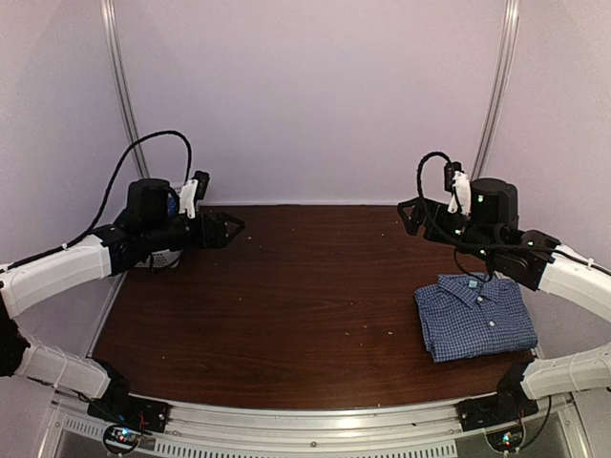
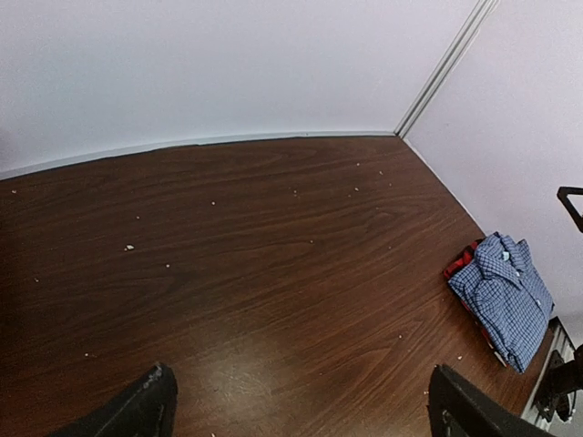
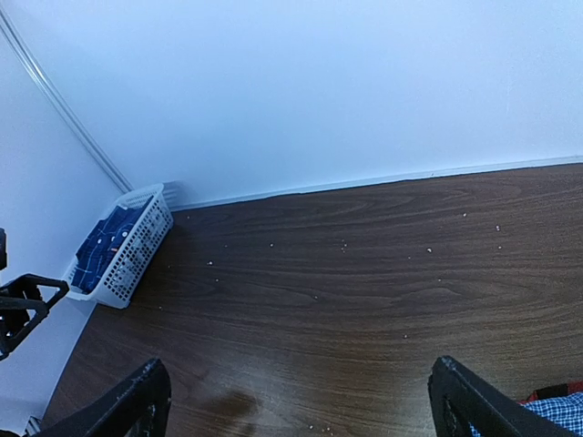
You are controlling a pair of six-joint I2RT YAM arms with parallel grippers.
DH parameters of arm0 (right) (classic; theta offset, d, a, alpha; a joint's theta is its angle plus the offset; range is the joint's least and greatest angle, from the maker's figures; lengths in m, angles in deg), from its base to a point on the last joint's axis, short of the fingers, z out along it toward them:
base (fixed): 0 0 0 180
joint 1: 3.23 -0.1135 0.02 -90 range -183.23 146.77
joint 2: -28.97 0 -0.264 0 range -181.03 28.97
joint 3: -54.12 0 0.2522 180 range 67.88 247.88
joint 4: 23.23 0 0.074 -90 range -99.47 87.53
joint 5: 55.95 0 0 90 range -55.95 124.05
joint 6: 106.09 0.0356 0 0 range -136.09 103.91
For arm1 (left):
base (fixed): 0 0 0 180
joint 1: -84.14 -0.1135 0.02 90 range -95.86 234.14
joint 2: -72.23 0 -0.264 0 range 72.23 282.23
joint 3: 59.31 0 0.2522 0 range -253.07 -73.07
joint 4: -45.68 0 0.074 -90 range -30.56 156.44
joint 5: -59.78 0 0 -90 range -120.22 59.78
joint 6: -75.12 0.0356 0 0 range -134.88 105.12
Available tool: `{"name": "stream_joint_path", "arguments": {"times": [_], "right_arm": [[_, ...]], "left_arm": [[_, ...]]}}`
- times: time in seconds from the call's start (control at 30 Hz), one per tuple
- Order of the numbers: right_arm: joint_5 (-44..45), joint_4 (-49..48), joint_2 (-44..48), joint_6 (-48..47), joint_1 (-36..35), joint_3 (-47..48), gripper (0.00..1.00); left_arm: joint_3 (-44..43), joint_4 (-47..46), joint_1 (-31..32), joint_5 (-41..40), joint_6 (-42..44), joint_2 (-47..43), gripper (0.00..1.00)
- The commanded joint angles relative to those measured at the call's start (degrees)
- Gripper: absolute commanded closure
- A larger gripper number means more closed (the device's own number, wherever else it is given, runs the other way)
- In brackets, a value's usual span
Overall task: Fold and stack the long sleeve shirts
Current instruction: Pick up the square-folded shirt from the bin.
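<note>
A folded pale blue small-check shirt (image 1: 474,317) lies collar-up on the right of the table, also visible in the left wrist view as the check shirt (image 2: 506,296); its corner (image 3: 563,411) shows in the right wrist view. A dark blue plaid shirt (image 3: 98,248) lies bundled in the white mesh basket (image 3: 137,250) at the far left. My left gripper (image 1: 221,229) hovers open above the table's far left, nothing between its fingers (image 2: 137,411). My right gripper (image 1: 412,216) hovers open at the far right, behind the folded shirt, and is empty too.
A red cloth edge (image 2: 458,264) shows under the folded check shirt. In the top view the basket (image 1: 160,258) is mostly hidden behind my left arm. White walls close the table at the back and on both sides. Pale crumbs dot the dark wood table (image 1: 305,296).
</note>
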Motion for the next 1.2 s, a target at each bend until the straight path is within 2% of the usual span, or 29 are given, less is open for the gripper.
{"name": "stream_joint_path", "arguments": {"times": [0.0,0.4,0.53,0.6,0.7,0.83,0.93,1.17], "right_arm": [[2.1,-1.1,0.6,0.4,0.3,-0.6,0.00],[2.9,-0.4,2.0,-0.9,0.2,-1.4,0.00],[3.3,1.3,2.1,-2.2,0.3,-0.6,0.00],[3.3,1.6,2.3,-2.6,0.2,-0.6,0.00],[2.9,1.3,2.6,-3.2,0.2,-1.2,0.00],[2.8,1.2,2.7,-3.7,0.2,-1.3,0.00],[2.1,1.3,2.7,-3.7,0.3,-1.3,0.00],[0.6,2.5,3.2,-4.1,0.3,-1.5,0.00]], "left_arm": [[-0.6,-2.7,0.0,-2.2,1.1,-0.8,0.02],[-3.2,0.2,0.0,-5.1,1.0,0.9,0.02],[-5.4,3.9,0.0,-12.6,-0.1,1.9,0.02],[-9.1,7.9,-0.2,-19.4,-0.6,3.3,0.02],[-13.4,12.6,-0.8,-24.9,-0.5,5.8,0.02],[-18.6,18.7,-5.0,-28.1,-2.9,10.1,0.02],[-22.6,22.5,-10.6,-26.8,-5.2,14.4,0.02],[-30.7,24.1,-22.0,-24.3,-6.1,24.8,0.02]]}}
